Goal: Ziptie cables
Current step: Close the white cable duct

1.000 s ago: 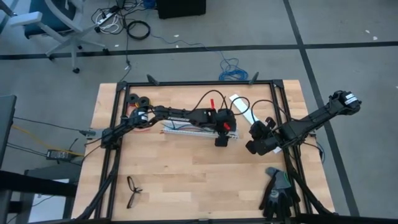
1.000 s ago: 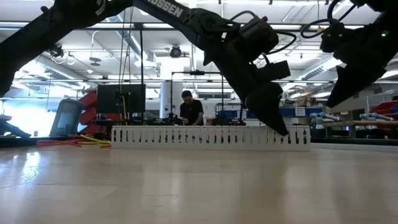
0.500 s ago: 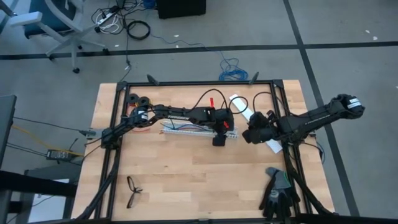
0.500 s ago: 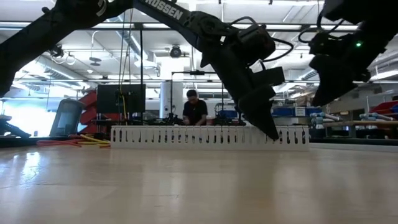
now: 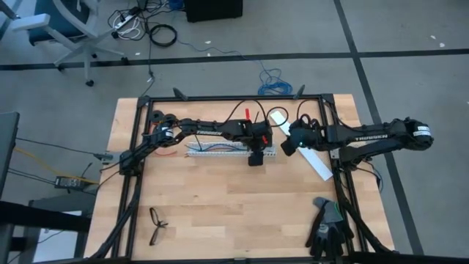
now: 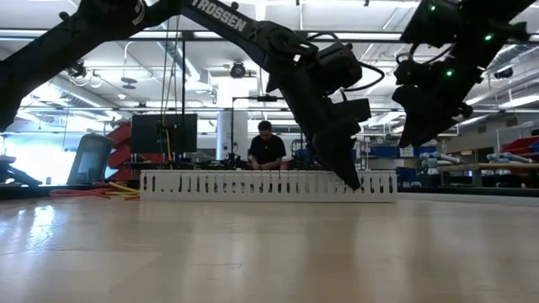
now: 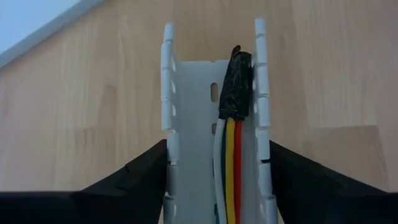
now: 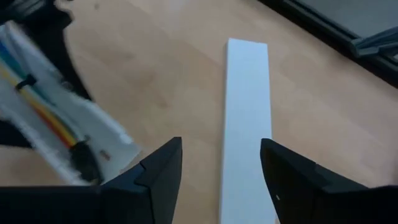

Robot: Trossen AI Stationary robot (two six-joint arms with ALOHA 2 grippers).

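A white slotted strip (image 5: pixel 220 152) lies on the table with the cables (image 7: pixel 230 162) inside it: white, green, yellow and red wires ending in a black wrapped tip (image 7: pixel 235 87). My left gripper (image 5: pixel 256 151) straddles the strip near its right end. My right gripper (image 5: pixel 288 143) hovers open above a flat white strip (image 8: pixel 245 106), well clear of the table in the low view. A thin black band (image 8: pixel 25 82) crosses the cables. No loose ziptie shows. My left gripper has the slotted strip's two outer side walls (image 7: pixel 168 155) between its fingers (image 7: pixel 134 180), one finger against each wall, a short way back from the strip's right end. It slants down from the table's left and points along the strip. The strip rests flat on the table.
Black frame rails (image 5: pixel 326 121) run around the work area. Eyeglasses (image 5: pixel 156 224) lie near the front left and dark gloves (image 5: pixel 326 224) near the front right. Black rolls (image 5: pixel 163 117) sit at the far left. A person (image 6: pixel 268 151) stands in the room behind.
My right gripper has swung from beside the right rail toward the table's far edge and left, ending over the flat white strip. My left gripper has shifted to the left, and the slotted strip has slid with it along the table.
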